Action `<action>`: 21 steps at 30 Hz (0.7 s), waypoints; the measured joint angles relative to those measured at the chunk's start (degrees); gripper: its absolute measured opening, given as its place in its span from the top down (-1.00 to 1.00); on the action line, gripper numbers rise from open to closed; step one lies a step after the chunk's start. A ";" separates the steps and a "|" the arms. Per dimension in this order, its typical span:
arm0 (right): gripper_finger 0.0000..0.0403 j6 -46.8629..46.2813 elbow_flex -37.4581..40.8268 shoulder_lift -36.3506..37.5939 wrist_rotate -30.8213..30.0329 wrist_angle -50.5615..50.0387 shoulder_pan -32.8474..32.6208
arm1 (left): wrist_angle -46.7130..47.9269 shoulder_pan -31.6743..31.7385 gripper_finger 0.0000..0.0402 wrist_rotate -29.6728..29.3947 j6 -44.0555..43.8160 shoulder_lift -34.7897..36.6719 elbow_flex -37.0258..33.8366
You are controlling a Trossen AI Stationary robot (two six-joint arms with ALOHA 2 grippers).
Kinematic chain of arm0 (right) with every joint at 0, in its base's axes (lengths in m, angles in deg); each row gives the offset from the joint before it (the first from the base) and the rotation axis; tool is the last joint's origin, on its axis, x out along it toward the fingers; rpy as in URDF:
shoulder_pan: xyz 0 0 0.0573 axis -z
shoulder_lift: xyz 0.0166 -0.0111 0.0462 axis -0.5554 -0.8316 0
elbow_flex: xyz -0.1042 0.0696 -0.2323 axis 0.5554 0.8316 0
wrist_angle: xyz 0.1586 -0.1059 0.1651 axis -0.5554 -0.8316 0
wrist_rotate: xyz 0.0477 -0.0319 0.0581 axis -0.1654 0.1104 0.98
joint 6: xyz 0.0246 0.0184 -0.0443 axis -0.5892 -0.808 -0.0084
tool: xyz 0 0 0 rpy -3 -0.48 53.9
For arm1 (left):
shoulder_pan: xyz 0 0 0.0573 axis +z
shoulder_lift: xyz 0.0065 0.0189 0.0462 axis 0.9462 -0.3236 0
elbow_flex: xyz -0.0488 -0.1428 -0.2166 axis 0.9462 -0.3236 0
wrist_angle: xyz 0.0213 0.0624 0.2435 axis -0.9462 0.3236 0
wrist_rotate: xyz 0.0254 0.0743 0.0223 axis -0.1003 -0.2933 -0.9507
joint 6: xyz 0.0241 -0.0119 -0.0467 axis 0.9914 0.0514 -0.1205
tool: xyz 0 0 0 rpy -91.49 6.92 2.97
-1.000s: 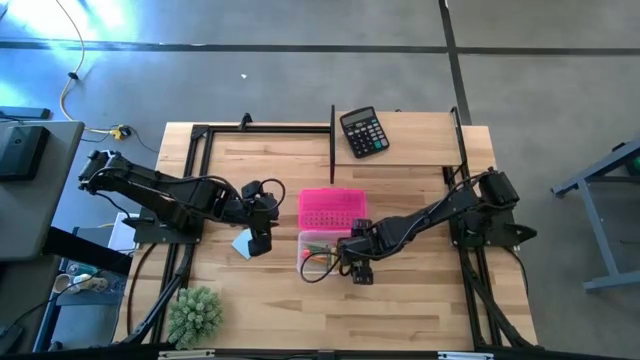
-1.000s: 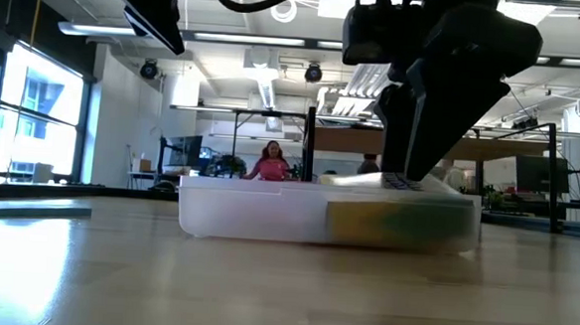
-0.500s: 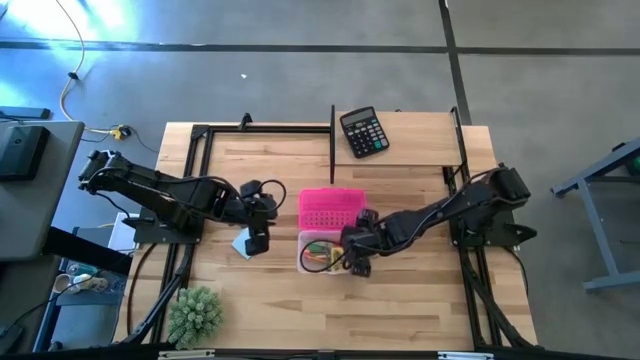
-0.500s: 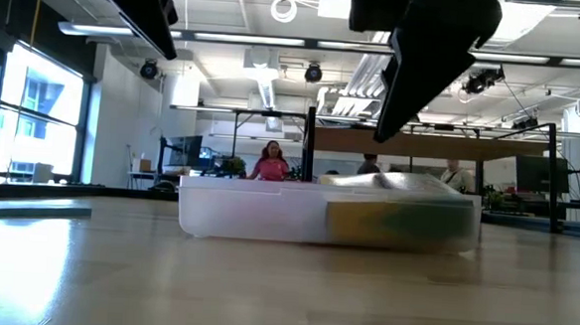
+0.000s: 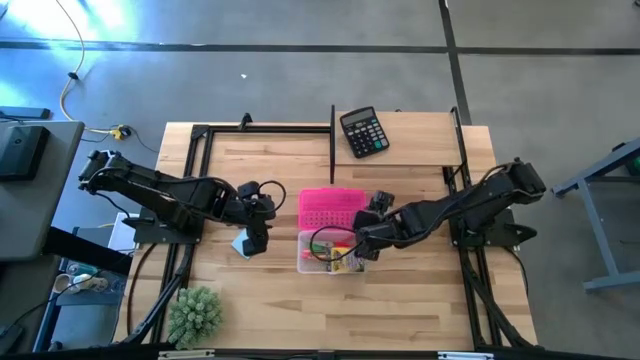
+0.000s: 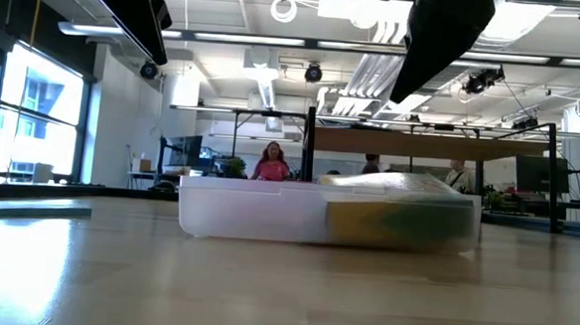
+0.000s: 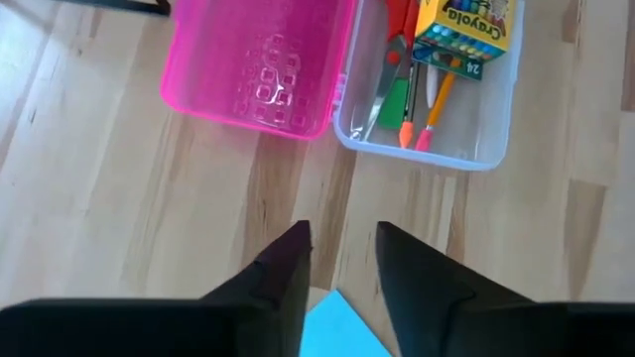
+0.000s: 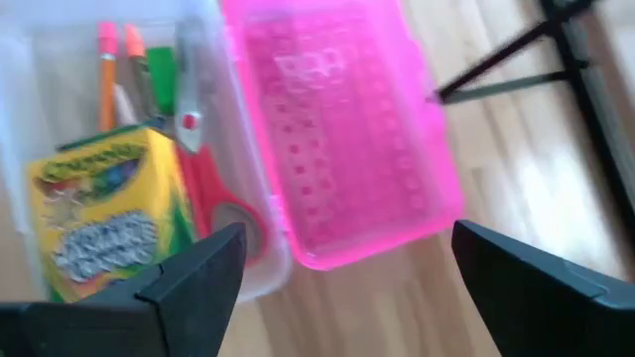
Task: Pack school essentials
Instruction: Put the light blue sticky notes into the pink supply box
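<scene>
Left jaws (image 7: 339, 273), slightly parted, empty above the notepad (image 7: 342, 327); closing early could skid it. Right jaws (image 8: 337, 273) wide, empty.

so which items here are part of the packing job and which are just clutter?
Job items:
crayon box, red-handled scissors, pencils, green eraser, all inside the clear case; light-blue notepad on the table by the left gripper.

Lying about:
black calculator, green plant.
</scene>
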 joint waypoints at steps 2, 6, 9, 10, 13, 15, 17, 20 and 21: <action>-0.72 -0.62 0.00 1.09 -1.62 -1.82 -0.01 | 0.29 0.00 0.33 0.00 -0.22 -0.01 0.00; -0.72 -0.57 0.00 3.33 -3.04 -3.81 0.01 | 1.61 0.00 0.08 -0.95 -1.13 0.01 0.00; -0.72 0.39 0.00 5.08 -3.41 -4.55 0.10 | 1.67 0.00 -0.11 -2.73 -1.81 0.01 0.00; -0.72 0.69 0.00 5.72 -3.92 -4.63 0.10 | 1.66 0.00 -0.16 -3.30 -1.88 0.01 0.00; -0.72 1.84 0.00 7.70 -4.89 -4.99 0.10 | 1.88 0.00 -0.29 -3.68 -1.92 0.01 0.00; -0.72 2.52 0.00 9.04 -6.38 -4.93 0.10 | 3.02 0.00 -0.34 -3.65 -1.73 -0.01 0.00; -0.72 3.05 0.00 10.35 -8.35 -4.93 0.10 | 4.52 0.00 -0.36 -3.59 -1.63 -0.01 0.00; -0.72 3.58 0.00 12.07 -11.86 -4.93 0.10 | 6.28 0.00 -0.36 -3.36 -1.37 0.01 0.00; -0.72 3.59 0.00 12.50 -12.53 -4.93 0.10 | 6.77 -0.02 -0.36 -3.01 -0.81 0.00 0.00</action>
